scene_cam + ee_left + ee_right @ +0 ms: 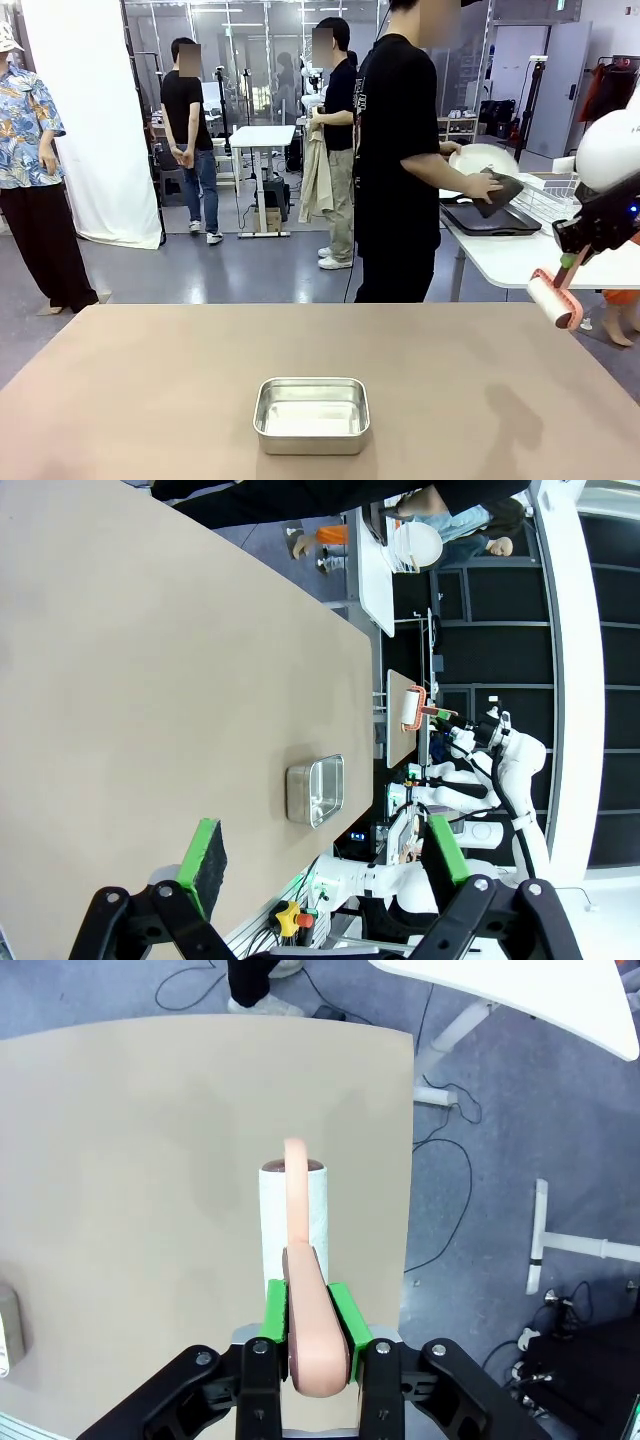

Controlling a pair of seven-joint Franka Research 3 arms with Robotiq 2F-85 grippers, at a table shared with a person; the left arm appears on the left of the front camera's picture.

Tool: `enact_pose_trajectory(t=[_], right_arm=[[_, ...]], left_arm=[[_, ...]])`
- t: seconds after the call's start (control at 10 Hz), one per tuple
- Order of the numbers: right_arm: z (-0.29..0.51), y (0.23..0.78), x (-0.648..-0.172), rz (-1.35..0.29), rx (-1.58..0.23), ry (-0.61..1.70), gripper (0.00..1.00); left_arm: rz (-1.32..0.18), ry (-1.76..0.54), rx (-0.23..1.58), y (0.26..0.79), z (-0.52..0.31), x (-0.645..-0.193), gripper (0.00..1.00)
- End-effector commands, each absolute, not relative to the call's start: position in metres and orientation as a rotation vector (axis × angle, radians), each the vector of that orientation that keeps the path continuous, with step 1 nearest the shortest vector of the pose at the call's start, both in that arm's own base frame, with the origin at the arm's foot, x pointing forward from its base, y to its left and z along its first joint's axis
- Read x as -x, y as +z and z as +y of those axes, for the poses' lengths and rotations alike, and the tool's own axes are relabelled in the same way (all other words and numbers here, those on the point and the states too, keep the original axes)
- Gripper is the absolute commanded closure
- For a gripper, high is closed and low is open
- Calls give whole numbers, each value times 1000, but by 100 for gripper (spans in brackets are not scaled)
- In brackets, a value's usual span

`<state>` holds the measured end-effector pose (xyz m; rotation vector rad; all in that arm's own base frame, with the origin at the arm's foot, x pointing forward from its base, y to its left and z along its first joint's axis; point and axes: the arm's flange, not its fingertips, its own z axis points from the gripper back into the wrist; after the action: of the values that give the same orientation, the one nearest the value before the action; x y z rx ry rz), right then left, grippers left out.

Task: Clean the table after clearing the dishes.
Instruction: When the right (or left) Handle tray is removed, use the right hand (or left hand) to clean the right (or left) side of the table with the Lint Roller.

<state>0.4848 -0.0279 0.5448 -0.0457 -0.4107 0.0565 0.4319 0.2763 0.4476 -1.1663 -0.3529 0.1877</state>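
Centrally, an empty steel pan (311, 414) on the beige table (140, 390)

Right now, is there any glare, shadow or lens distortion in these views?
Front view: soft shadow on the table, pale sheen inside the steel pan. Left wrist view: picture rolled sideways, straight lines bowing. Right wrist view: sharp, even light on the lint roller.

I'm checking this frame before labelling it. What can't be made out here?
- Front view: the right pincer is half cut off by the picture edge, so its grip on the lint roller is unclear.
- Front view: the plate on the white side table is partly hidden by the person's arm.
- Left wrist view: inside of the steel pan, too small.
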Motion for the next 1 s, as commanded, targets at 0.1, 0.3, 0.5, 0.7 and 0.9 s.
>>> enact_pose_trajectory(t=[0.1, 0.3, 0.5, 0.7, 0.9], right_arm=[[-39, 535, -488, -409, 25, 42, 77], [-39, 535, -488, -409, 25, 42, 77], [-39, 535, -488, -409, 25, 42, 77], [-39, 535, -488, -409, 25, 42, 77], [-39, 535, -488, -409, 25, 42, 77]], left_arm=[[-357, 188, 1167, 449, 278, -430, 0], [-357, 188, 1167, 449, 278, -430, 0], [-357, 188, 1167, 449, 278, -430, 0], [-357, 188, 1167, 449, 278, -430, 0], [-357, 188, 1167, 449, 278, -430, 0]])
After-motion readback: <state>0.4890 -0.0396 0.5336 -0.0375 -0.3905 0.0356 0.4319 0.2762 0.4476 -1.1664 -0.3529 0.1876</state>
